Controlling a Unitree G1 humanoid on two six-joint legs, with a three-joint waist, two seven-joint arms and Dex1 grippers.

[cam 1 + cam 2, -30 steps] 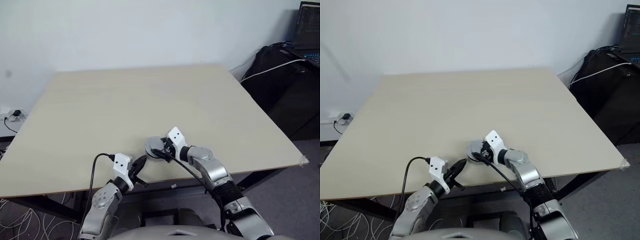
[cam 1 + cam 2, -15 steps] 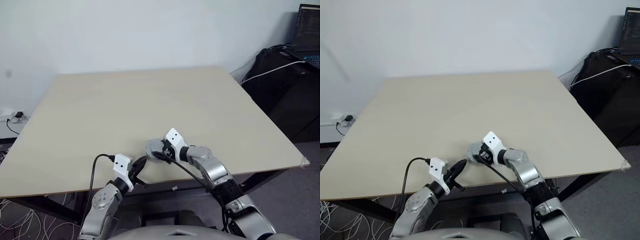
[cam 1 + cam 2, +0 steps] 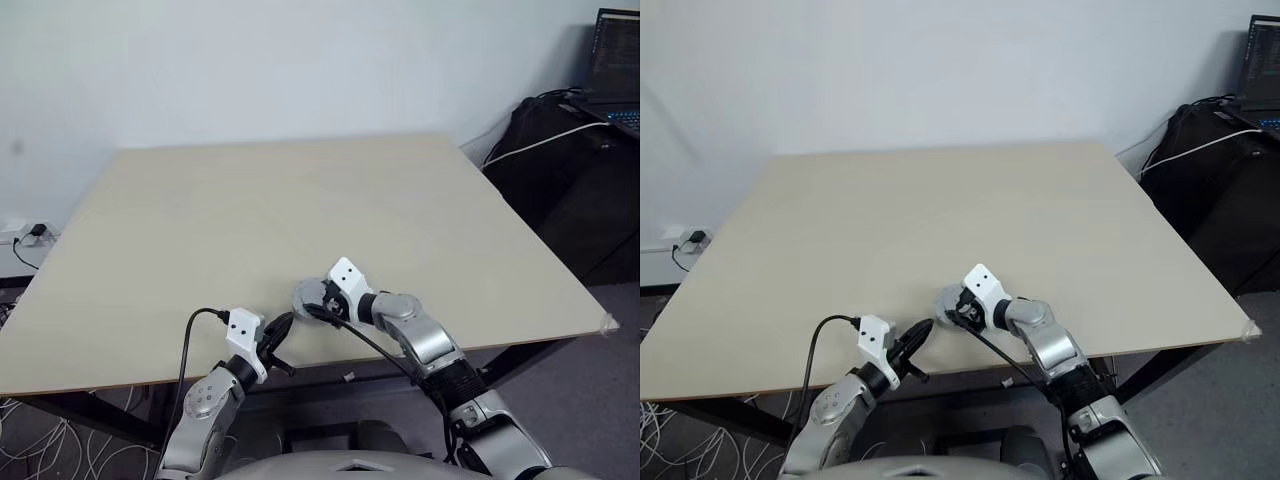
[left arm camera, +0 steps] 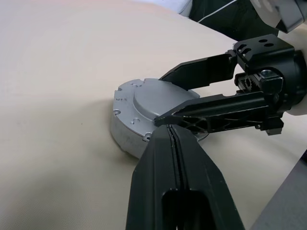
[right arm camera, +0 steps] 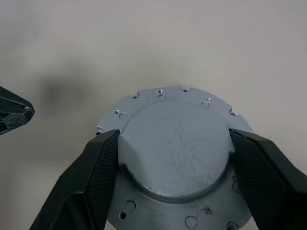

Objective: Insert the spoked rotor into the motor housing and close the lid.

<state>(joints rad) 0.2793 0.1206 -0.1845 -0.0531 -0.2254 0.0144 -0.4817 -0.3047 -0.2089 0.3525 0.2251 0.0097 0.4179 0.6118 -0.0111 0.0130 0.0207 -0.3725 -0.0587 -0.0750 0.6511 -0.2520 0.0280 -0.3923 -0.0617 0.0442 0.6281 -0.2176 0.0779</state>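
The round grey motor housing (image 3: 306, 294) sits on the table near its front edge, with the lid (image 5: 175, 143) lying flat on top of it. The spoked rotor is hidden. My right gripper (image 5: 173, 136) reaches over the housing from the right, and its two black fingers (image 5: 103, 158) press against opposite sides of the lid's raised disc. My left gripper (image 4: 170, 130) is shut with nothing in it. Its tip hovers just off the housing's near side (image 4: 125, 136), close to the right gripper's lower finger (image 4: 211, 108).
The wooden table (image 3: 300, 200) stretches wide behind the housing, and its front edge (image 3: 330, 365) runs just below both grippers. A black bag (image 3: 570, 170) with a laptop (image 3: 612, 60) stands off the table's right side. Cables and a power strip (image 3: 25, 235) lie on the floor at left.
My right wrist has tilted slightly over the housing while staying in place on the lid. The left gripper has not moved.
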